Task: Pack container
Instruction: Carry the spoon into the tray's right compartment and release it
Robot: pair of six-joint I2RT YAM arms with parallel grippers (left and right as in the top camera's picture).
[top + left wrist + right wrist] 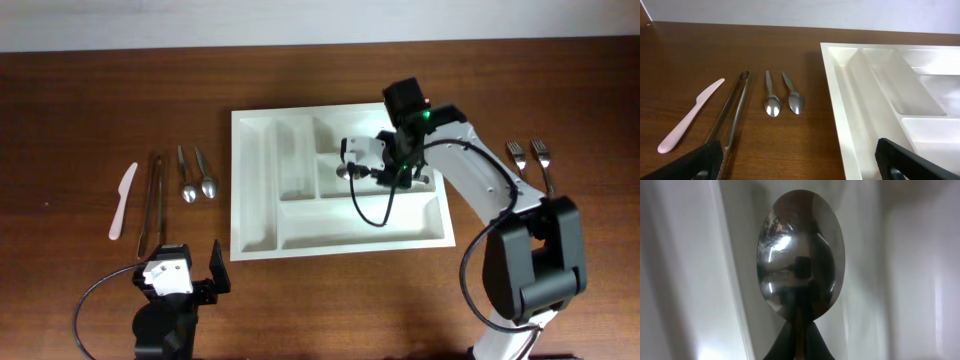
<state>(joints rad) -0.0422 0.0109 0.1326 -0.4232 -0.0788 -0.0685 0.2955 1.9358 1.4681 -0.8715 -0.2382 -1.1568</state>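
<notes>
The container (255, 190), a big white cutlery tray with several compartments, lies mid-table; its left part shows in the left wrist view (855, 100). My right gripper (362, 172) hovers over the tray's upper right compartments, shut on a steel spoon (344, 172). In the right wrist view the spoon's bowl (800, 255) stands out beyond the closed gripper (799, 340), with white tray walls (685, 280) behind it. My left gripper (185, 262) rests near the front edge, left of the tray, open and empty (800, 167).
Left of the tray lie a pink plastic knife (122, 200), metal tongs (155, 200) and two spoons (187, 175) (205, 172). Two forks (530, 160) lie right of the tray, beside the right arm. A black cable loops over the tray's lower compartment.
</notes>
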